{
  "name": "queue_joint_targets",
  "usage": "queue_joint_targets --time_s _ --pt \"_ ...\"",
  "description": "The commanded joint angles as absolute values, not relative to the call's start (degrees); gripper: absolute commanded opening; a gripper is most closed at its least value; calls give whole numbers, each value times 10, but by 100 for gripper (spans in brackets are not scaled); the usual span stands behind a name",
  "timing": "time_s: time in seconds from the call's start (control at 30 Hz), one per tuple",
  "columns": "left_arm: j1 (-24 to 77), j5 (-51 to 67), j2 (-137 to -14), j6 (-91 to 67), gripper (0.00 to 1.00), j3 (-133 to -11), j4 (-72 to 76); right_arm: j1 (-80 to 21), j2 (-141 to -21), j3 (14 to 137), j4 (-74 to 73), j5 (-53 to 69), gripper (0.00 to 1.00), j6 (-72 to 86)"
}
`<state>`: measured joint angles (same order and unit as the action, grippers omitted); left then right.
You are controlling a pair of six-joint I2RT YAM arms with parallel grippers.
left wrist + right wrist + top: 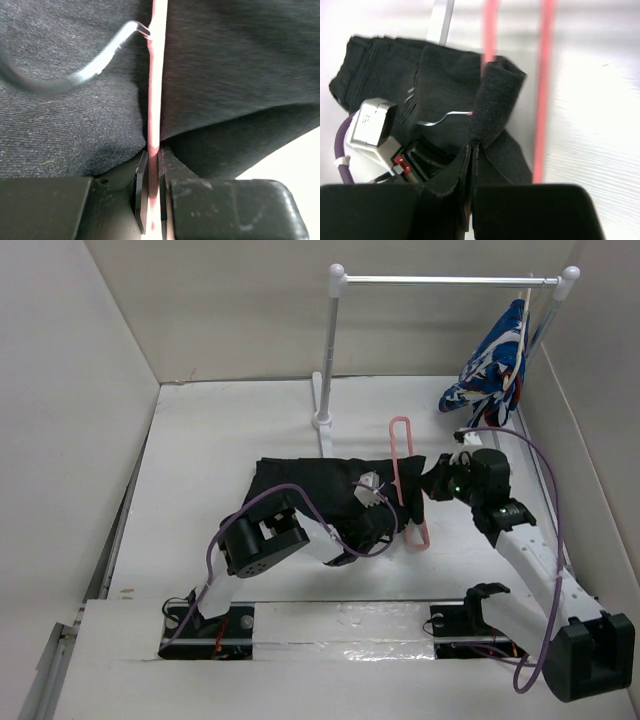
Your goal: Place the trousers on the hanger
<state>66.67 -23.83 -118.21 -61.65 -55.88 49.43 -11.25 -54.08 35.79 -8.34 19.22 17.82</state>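
Note:
The black trousers (300,480) lie bunched in the middle of the white table. The pink hanger (400,440) lies along their right edge, its metal hook (90,70) resting on the cloth. My left gripper (393,518) is shut on the hanger's pink bar (153,125), with black fabric on both sides of it. My right gripper (432,483) is shut on a folded edge of the trousers (495,105), lifted beside the hanger bars (542,100). The hook also shows in the right wrist view (442,119).
A white clothes rack (330,350) with a metal rail (450,281) stands at the back. A blue, white and red patterned garment (490,365) hangs at its right end. White walls enclose the table on three sides.

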Motion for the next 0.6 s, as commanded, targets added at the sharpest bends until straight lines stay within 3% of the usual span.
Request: queue_joint_targets --time_s 0.0,0.23,0.57 --pt "664 -331 -1172 -614 0 -542 381 -68 -487 435 -124 207 0 149" --pt "623 -372 -1089 -584 0 -401 389 119 -479 397 -122 310 0 107" --pt "613 -418 -1037 -573 0 -333 348 185 -490 368 -94 318 0 118"
